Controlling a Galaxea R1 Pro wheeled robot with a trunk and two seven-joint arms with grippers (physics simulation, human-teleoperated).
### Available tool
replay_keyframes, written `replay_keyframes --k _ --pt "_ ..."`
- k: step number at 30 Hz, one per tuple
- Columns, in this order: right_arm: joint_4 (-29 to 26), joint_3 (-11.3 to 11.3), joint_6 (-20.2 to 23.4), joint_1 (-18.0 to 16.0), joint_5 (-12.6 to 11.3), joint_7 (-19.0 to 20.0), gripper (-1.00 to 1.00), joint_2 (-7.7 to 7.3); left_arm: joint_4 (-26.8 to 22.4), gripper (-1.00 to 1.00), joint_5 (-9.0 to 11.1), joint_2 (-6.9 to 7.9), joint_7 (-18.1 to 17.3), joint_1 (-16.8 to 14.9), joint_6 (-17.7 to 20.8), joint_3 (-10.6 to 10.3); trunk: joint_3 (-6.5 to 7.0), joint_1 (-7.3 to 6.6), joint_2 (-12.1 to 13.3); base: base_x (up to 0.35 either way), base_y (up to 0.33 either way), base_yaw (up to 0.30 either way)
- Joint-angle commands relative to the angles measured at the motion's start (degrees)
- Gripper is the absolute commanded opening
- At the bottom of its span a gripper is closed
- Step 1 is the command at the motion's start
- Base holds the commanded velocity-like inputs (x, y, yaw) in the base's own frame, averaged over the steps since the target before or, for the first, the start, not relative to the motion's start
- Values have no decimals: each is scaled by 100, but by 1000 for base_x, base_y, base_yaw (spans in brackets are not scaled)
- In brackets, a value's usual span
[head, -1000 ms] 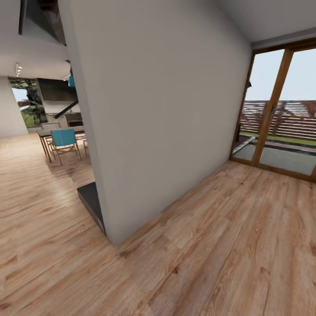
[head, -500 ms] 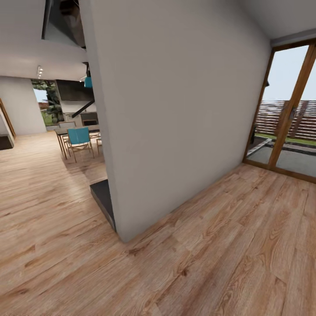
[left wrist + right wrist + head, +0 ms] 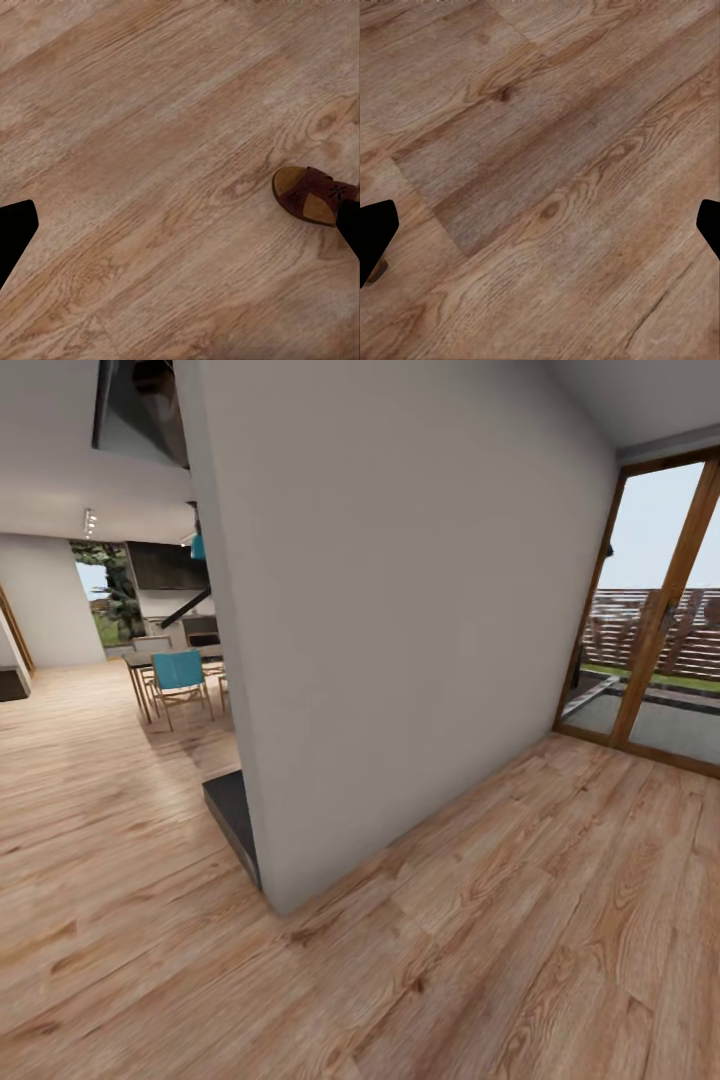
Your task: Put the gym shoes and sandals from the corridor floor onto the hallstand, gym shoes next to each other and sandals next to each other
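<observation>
While both claws hang wide open over the wood floor (image 3: pixel 500 920), one brown sandal (image 3: pixel 311 196) is seen lying flat beside the left claw (image 3: pixel 180 232).

Grey partition wall (image 3: pixel 400 610), wood-plank floor (image 3: pixel 520 920), glazed wood-framed doors (image 3: pixel 665 610), distant teal chair (image 3: pixel 178 672)

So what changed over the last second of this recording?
The head camera swung left early in the second: the wall and glass door slid right in the picture, then nearly settled. Nothing in the room moved. Now both hands are open over the floor, and one brown sandal lies flat on it by the left hand.
</observation>
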Motion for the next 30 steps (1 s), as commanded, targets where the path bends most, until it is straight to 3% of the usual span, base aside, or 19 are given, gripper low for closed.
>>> replay_keyframes --k 1,30 --pt "5 -1 -18 -4 0 -2 100 1 4 100 5 0 -3 -4 -19 18 -6 1 -3 141 -143 0" --pt "5 3 -20 -4 1 -2 100 2 13 100 7 13 -1 -11 -19 29 -6 1 -3 192 -203 13"
